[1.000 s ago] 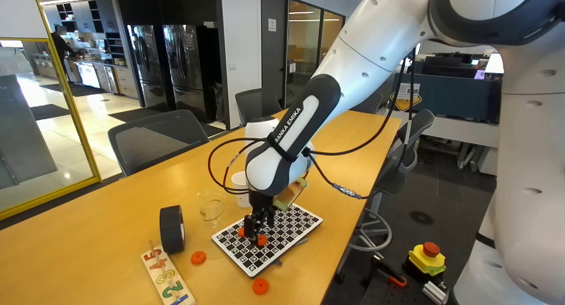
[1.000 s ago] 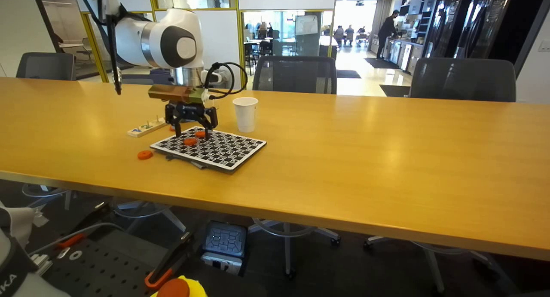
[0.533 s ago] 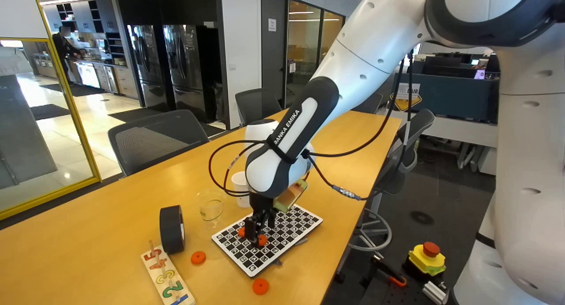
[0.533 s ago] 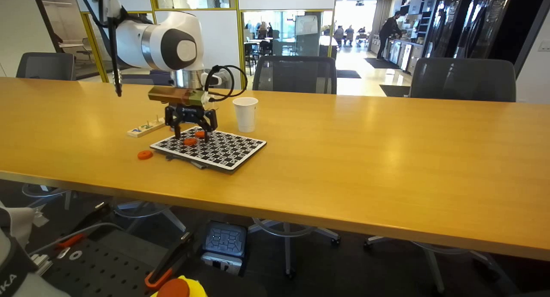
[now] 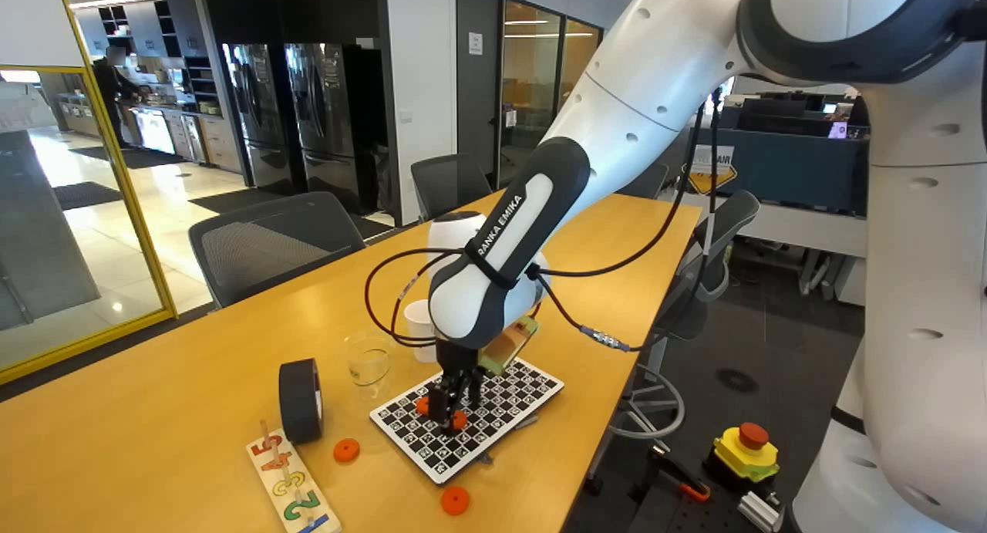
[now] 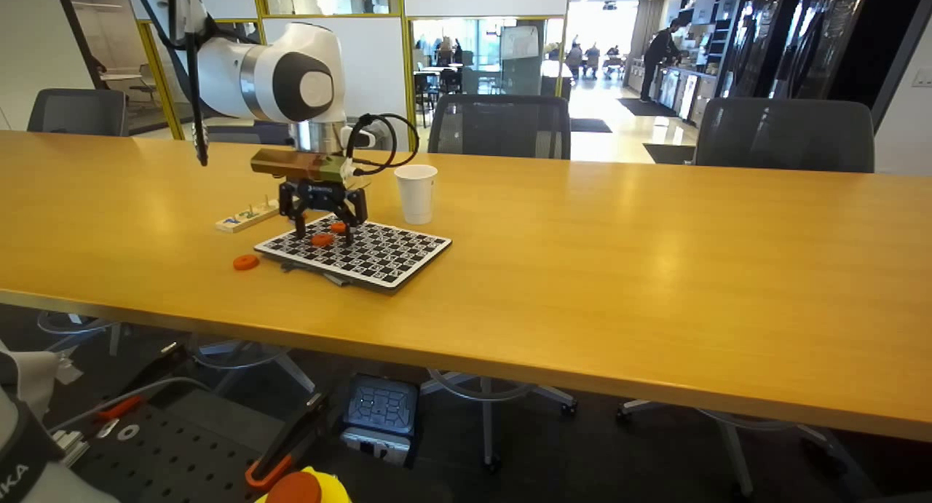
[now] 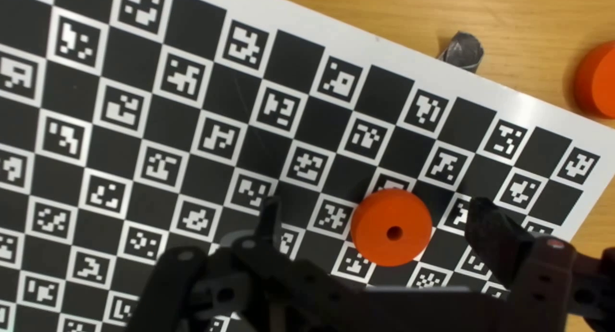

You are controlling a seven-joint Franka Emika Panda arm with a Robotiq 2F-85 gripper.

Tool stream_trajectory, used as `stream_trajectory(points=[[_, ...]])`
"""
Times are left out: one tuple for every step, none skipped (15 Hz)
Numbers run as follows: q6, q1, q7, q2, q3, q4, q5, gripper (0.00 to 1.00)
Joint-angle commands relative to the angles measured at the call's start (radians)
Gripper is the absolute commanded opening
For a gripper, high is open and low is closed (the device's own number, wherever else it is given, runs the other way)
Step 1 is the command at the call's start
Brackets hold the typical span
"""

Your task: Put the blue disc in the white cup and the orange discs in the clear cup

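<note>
My claw [image 7: 373, 204] is spread wide and has hold of nothing — its fingers [image 7: 487, 224] stand to either side of an orange disc [image 7: 379, 224], apart from it. The disc lies flat on the checkered board [image 7: 269, 111]; whether my fingers touch that board I cannot tell. A second orange disc [image 5: 422, 406] lies on the board, just beside my claw. Near the board, on the tabletop [image 6: 655, 263], are the clear cup [image 5: 370, 369] and the white cup [image 6: 416, 193], the white one upright. A third orange disc [image 5: 455, 501] lies just off the board's corner, and a fourth orange disc [image 5: 346, 450] near the black tape roll [image 5: 297, 402], which stands on edge. Just beside the roll lies a wooden number strip [image 5: 291, 485] with pegs. Beyond the tabletop are chairs [image 6: 499, 124] — and, well past them, a standing person [image 6: 659, 55].
</note>
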Motion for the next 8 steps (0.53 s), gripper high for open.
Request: stream_trajectory(points=[[-0.003, -0.003, -0.023, -0.001, 0.011, 0.009, 0.024, 0.68], [-0.003, -0.003, -0.023, -0.001, 0.011, 0.011, 0.024, 0.58], [-0.004, -0.003, -0.022, -0.001, 0.011, 0.013, 0.024, 0.51], [-0.004, -0.003, -0.021, -0.001, 0.010, 0.015, 0.024, 0.42], [-0.005, -0.003, -0.020, 0.000, 0.010, 0.016, 0.023, 0.36], [-0.006, -0.002, -0.019, 0.000, 0.010, 0.018, 0.023, 0.29], [-0.007, -0.002, -0.018, -0.001, 0.010, 0.019, 0.023, 0.21], [-0.008, -0.001, -0.017, -0.002, 0.010, 0.021, 0.023, 0.21]])
